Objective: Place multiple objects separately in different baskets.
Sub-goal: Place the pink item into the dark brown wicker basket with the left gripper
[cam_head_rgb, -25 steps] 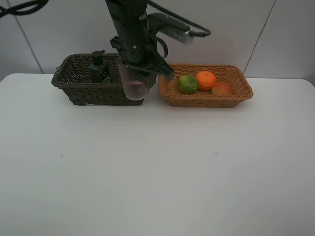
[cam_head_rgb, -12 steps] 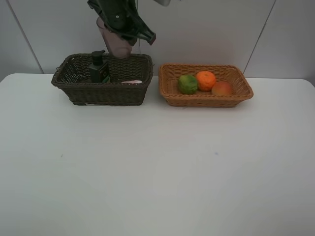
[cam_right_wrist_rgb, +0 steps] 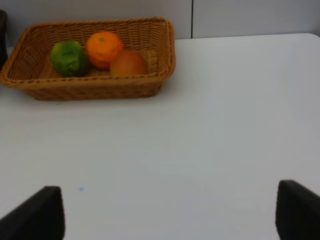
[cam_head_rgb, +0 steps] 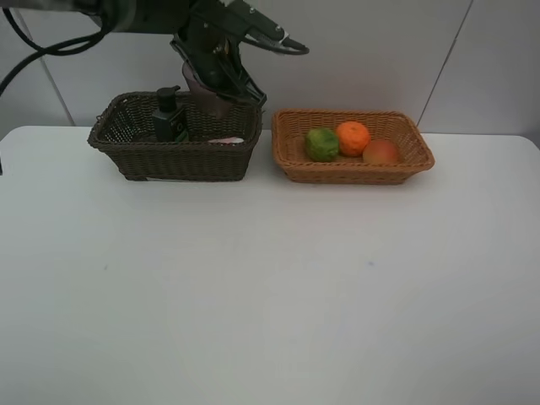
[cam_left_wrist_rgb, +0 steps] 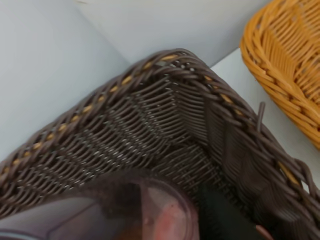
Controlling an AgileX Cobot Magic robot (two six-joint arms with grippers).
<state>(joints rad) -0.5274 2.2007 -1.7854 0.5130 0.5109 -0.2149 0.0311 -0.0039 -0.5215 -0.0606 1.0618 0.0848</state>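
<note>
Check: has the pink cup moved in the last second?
Yes. The pink cup, held by the left gripper, went from in front of the dark basket to over its back right corner.

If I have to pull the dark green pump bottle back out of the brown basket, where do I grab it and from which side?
Judging from the high view, take the pump bottle by its neck and pump head, coming straight down from above. It stands upright, with the dark brown basket walling in its body, so only the top is free. The left gripper, holding the pink cup, should clear first.
</note>
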